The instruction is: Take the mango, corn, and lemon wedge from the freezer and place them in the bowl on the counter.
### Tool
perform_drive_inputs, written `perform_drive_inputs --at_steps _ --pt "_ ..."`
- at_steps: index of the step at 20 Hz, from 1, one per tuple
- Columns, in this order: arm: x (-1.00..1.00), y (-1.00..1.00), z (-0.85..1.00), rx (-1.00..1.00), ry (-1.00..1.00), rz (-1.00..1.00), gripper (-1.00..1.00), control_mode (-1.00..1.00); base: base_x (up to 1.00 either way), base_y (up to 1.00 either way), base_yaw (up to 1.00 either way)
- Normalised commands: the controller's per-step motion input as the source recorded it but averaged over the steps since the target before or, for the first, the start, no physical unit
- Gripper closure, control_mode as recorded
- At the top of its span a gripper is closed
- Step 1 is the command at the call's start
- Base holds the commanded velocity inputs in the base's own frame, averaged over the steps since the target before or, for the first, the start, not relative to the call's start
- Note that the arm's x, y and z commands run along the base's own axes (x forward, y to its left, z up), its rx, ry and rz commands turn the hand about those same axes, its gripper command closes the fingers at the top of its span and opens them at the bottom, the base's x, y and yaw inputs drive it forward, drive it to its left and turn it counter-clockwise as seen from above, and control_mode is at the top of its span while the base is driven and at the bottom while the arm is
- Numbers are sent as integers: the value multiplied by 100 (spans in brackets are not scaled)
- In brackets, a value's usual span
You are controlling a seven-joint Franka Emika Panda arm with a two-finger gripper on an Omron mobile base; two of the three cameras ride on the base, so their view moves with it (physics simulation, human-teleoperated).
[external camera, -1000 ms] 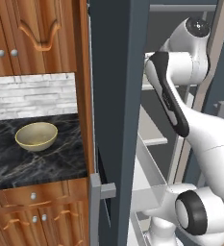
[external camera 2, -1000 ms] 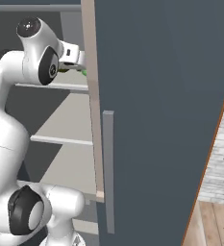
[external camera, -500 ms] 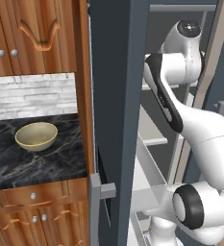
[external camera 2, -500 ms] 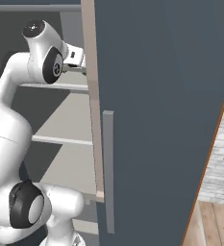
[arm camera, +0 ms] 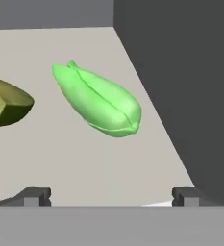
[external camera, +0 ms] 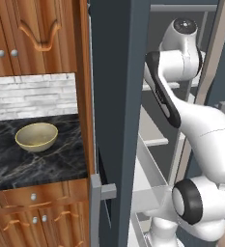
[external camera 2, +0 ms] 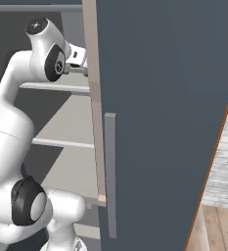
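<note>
The arm has reached deeper into the freezer [external camera: 119, 96] — gripper open, empty. On its pale shelf [arm camera: 84, 158], the corn [arm camera: 98, 100] lies just right of the lemon wedge [arm camera: 5, 103].

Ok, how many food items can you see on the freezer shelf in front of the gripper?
2. The green corn lies mid-shelf, angled; the lemon wedge sits beside it, apart, cut off by the hand view's edge. The mango may be hidden outside the frame.

We see our arm [external camera: 181, 103] has swung its upper joints higher and deeper into the freezer [external camera: 115, 96].
</note>
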Motion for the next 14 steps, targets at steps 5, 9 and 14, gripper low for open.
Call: perform_drive_inputs --at_steps 5,9,14 --pt "36 -1 -27 0 0 0 -100 -100 0 0 0" --pt "30 -6 -9 0 0 -1 -100 -100 0 0 0" --pt "21 -19 0 0 0 -10 -100 -100 0 0 0"
